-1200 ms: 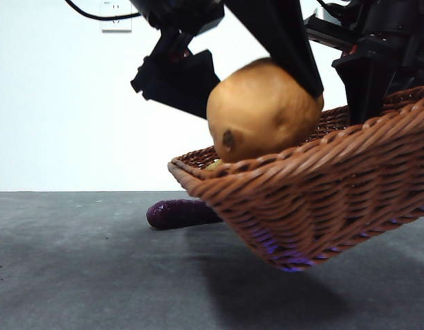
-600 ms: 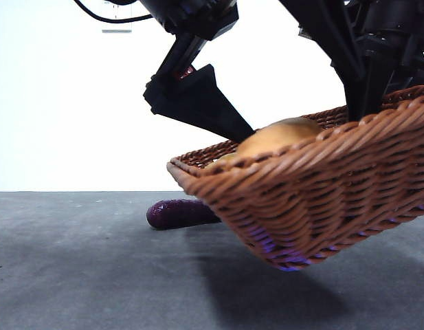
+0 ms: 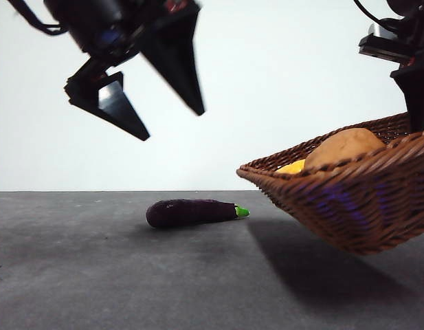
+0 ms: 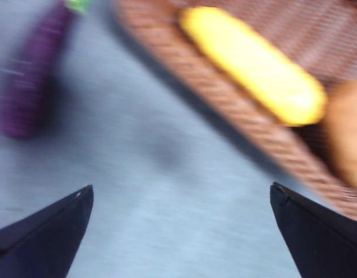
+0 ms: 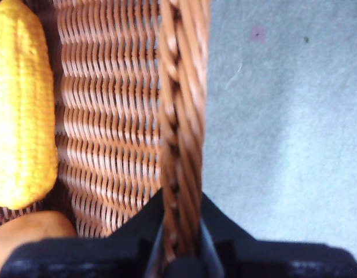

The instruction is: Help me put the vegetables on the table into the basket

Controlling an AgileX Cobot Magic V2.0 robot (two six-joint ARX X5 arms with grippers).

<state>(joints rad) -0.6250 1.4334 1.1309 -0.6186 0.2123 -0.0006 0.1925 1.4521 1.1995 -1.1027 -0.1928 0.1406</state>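
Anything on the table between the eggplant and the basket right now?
Nothing: in the front view only bare table and the basket's shadow lie between the eggplant and the lifted basket. The blurred left wrist view shows the same.

My left claw (image 3: 167,124) hangs high in the air with its two black jaws spread wide and nothing between them. My right claw (image 5: 181,246) sits at the far side, jaws pinched tight on the rim of the basket (image 5: 181,116), holding it tilted off the bench.
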